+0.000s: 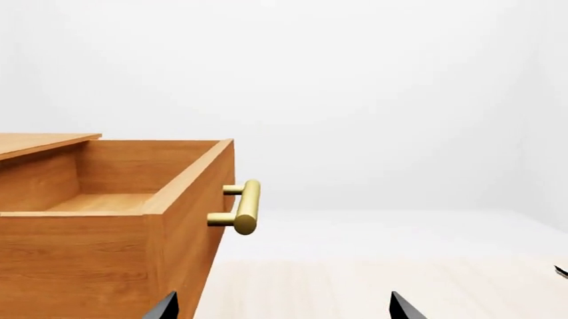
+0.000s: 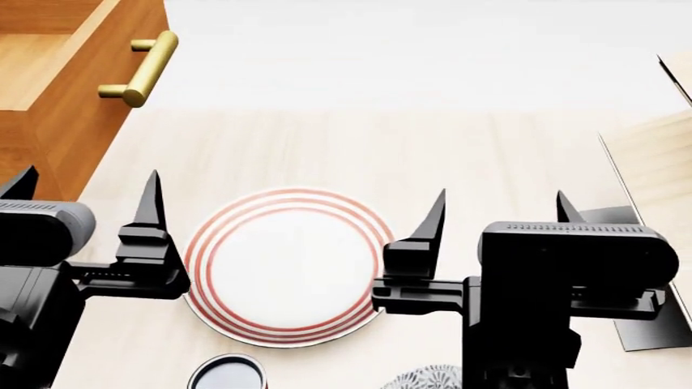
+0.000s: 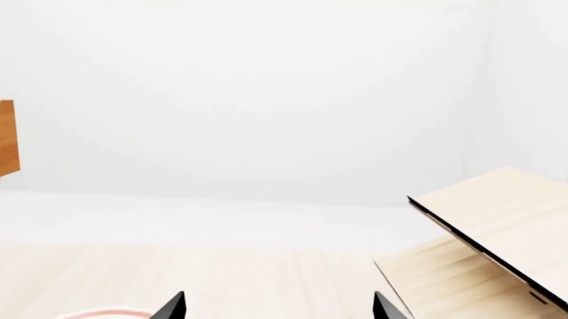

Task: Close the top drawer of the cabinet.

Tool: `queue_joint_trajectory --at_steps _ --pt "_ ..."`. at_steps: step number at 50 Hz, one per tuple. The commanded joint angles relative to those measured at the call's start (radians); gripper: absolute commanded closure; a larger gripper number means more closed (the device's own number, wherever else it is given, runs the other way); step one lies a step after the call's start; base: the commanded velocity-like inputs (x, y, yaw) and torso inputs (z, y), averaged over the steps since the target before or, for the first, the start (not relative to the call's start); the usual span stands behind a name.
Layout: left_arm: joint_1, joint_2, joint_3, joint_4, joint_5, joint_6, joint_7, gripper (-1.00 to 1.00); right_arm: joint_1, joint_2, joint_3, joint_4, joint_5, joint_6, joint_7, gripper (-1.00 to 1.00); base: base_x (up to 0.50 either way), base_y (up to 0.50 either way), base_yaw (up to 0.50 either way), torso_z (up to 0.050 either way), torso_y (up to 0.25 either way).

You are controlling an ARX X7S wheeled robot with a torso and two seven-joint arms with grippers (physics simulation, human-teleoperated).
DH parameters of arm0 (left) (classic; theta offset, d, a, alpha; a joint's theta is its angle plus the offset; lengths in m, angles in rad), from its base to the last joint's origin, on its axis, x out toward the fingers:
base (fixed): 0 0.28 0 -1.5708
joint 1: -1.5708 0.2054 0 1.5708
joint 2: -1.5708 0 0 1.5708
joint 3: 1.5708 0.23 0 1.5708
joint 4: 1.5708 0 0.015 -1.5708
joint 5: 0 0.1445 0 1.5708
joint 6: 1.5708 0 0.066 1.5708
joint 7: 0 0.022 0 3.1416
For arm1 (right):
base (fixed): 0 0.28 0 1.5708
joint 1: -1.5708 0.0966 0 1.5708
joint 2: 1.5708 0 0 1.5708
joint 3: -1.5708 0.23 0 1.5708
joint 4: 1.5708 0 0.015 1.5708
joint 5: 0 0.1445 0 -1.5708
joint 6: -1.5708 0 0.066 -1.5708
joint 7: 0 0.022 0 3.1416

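Here the top drawer (image 1: 133, 199) stood pulled out of the cabinet (image 1: 40, 143), its brass handle (image 2: 146, 69) ahead of the left gripper (image 2: 87, 207) and apart from it. Both the left gripper and the right gripper (image 2: 497, 215) hung spread wide, empty, on either side of a red-ringed plate (image 2: 284, 267).

The table (image 2: 433, 154) has a pale light-wood surface. 1 white plate (image 2: 287, 267) with red concentric rim rings lies flat on it. Near the plate, at the head view's lower edge, stand a dark round container (image 2: 227, 374) and a patterned grey object (image 2: 427, 379), both cropped.
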State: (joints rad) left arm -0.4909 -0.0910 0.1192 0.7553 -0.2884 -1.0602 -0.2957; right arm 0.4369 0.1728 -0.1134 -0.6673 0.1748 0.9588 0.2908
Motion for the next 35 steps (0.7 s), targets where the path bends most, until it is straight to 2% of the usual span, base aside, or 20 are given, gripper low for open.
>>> queue_joint_trajectory --at_steps 1,10,20,26,35 --pt "-0.060 0.038 0.091 -0.019 -0.008 -0.031 -0.038 -1.00 -0.001 0.004 -0.030 0.033 -0.010 -0.023 0.012 -1.00 0.00 0.00 0.00 0.000 0.000" --pt "-0.191 0.058 0.141 -0.214 0.003 0.044 -0.046 -1.00 -0.007 0.009 -0.042 0.035 -0.008 -0.032 0.015 -1.00 0.00 0.00 0.00 0.000 0.000" --pt "-0.277 0.049 0.175 -0.366 0.004 0.112 -0.045 -1.00 -0.007 0.006 -0.063 0.030 -0.010 -0.029 0.028 -1.00 0.00 0.00 0.00 0.000 0.000" --pt "-0.399 0.035 0.157 -0.652 0.057 0.230 -0.060 -1.00 -0.017 0.008 -0.074 0.035 -0.010 -0.040 0.032 -1.00 0.00 0.00 0.00 0.000 0.000" --pt "-0.477 0.002 0.086 -0.925 0.076 0.359 -0.086 -1.00 -0.024 0.008 -0.087 0.032 -0.009 -0.043 0.039 -1.00 0.00 0.00 0.00 0.000 0.000"
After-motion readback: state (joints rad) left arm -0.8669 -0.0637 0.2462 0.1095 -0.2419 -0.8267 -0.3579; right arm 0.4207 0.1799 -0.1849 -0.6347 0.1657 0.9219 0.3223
